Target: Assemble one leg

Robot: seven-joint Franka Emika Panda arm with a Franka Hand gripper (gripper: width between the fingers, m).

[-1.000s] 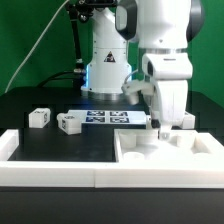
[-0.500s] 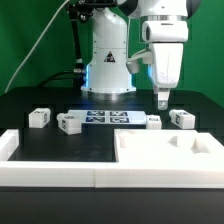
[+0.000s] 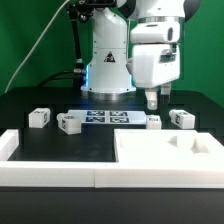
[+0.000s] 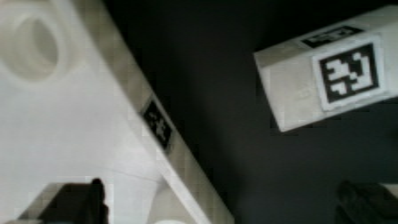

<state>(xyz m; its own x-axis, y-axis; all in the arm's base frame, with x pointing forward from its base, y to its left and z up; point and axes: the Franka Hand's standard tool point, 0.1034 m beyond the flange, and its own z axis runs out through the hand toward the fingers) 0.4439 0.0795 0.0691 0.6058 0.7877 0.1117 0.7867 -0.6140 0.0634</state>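
Several white tagged legs lie on the black table: two at the exterior view's left (image 3: 39,117) (image 3: 68,122), a small one (image 3: 153,121) under the gripper, and one at the right (image 3: 182,118). My gripper (image 3: 151,101) hangs open and empty above the small leg, behind the large white tray-shaped part (image 3: 165,155). In the wrist view the gripper (image 4: 217,198) is spread wide, with one dark finger (image 4: 71,200) over the tray part (image 4: 54,120) and black table between the fingers. A tagged leg (image 4: 329,75) lies beyond.
The marker board (image 3: 105,118) lies flat between the left legs and the small leg. The robot's white base (image 3: 108,65) stands behind it. A white raised rim (image 3: 50,170) runs along the table's front edge.
The gripper has risen from the far edge of the tray part. The legs and the tray part have not moved.
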